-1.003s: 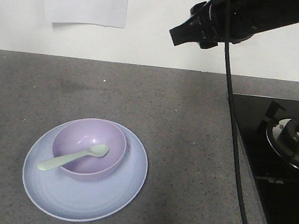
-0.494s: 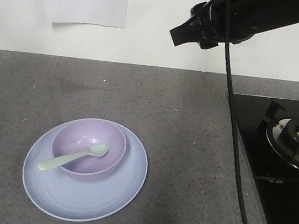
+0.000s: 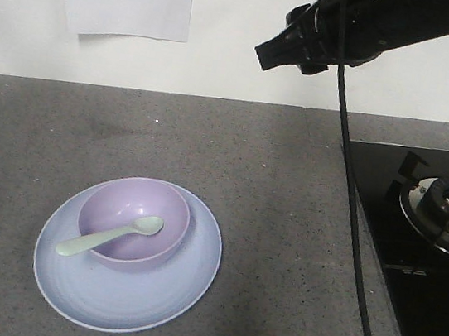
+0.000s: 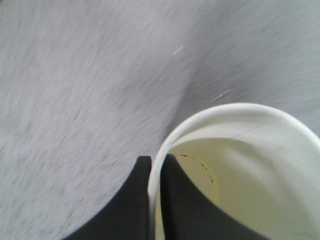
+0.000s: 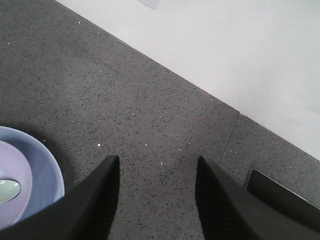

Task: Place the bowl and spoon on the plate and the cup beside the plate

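**Cup seen only at the left wrist; bowl and spoon sit on the plate**

The cup [image 4: 240, 170] appears in the left wrist view alone, cut off at the bottom and right edges, so only its white rolled rim and pale inside show. The ground behind it is smeared with blur, and where the cup stands over the tabletop cannot be told. The left pincer [image 4: 152, 200] is clamped on the cup, one dark finger inside the wall and one outside, the rim pinched between them.

In the front view the right arm behind its tip is partly cut off at the top edge. The right pincer [image 5: 155, 200] is spread wide with nothing between its fingers, above bare tabletop [image 3: 283, 226] near the back edge.

The plate [image 3: 165, 293] lies toward the front left of the tabletop. The bowl [image 3: 164, 210] rests on it, off-centre toward the back. The spoon [image 3: 110, 236] lies in the bowl, its long axis slanting: scoop up and right inside the bowl, handle down and left over the rim above the plate.

A black stove [image 3: 428, 263] at the right edge runs out of frame.
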Available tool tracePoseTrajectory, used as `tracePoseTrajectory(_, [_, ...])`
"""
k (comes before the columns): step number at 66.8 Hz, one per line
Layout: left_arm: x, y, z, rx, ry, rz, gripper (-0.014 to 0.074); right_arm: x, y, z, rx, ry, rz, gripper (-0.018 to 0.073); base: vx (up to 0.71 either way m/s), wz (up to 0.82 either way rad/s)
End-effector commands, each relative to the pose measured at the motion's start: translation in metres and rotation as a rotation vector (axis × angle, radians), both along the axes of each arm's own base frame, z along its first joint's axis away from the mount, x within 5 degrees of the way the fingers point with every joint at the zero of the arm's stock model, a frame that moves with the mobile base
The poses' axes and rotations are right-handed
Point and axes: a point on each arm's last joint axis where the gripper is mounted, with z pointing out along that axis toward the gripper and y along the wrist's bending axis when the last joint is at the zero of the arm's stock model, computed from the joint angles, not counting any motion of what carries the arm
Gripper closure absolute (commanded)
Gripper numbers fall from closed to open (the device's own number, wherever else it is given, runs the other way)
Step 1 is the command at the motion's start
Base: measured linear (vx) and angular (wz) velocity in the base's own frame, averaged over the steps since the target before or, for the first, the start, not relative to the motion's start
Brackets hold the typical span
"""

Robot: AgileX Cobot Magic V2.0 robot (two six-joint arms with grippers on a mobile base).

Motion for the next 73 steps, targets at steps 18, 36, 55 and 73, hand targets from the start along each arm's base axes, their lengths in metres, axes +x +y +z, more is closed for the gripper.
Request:
tracePoseTrajectory(18, [0.013,-0.075,0.073,-0.123,-0.394,-0.5,0.0604,-0.019,-0.014,0.034,0.02,-0.13,0.021,0.0214,0.0,0.0])
tracePoseTrajectory(36, [0.028,-0.144,0.066,-0.047,-0.295,-0.726,0.0603,-0.029,-0.02,0.044,0.031,-0.155,0.023,0.0214,0.0,0.0])
tracePoseTrajectory(55, [0.027,-0.183,0.055,0.01,-0.143,-0.828,0.0604,-0.03,-0.021,0.044,0.026,-0.142,0.019,0.0214,0.0,0.0])
tracePoseTrajectory(73, [0.03,-0.199,0.039,-0.017,-0.051,-0.854,0.0603,-0.03,-0.021,0.044,0.027,-0.137,0.02,0.0214,0.0,0.0])
